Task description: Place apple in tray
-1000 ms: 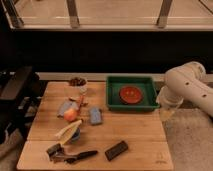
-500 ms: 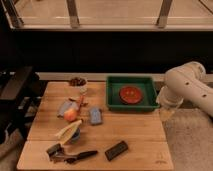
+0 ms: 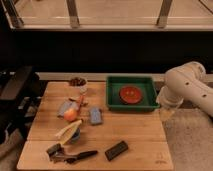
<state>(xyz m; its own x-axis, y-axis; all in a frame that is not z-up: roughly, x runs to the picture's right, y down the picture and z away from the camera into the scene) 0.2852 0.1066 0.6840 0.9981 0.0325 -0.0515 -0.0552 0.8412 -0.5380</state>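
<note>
While the apple [image 3: 71, 114] lies on the left half of the wooden table [image 3: 140, 136], well apart from the green tray [image 3: 112, 101], the robot's white arm hangs past the table's right edge; its gripper [image 3: 166, 113] points down just beside the tray's right wall, and whether it is open or closed cannot be told. The step in hand appears to be the reach for the apple; a descent from directly overhead seems wisest, since a pale banana-like item [image 3: 68, 131] and a grey-blue block [image 3: 95, 116] crowd the fruit; being round, it may roll, so the grasp should be centred; a red plate [image 3: 131, 93] fills the tray's middle.
</note>
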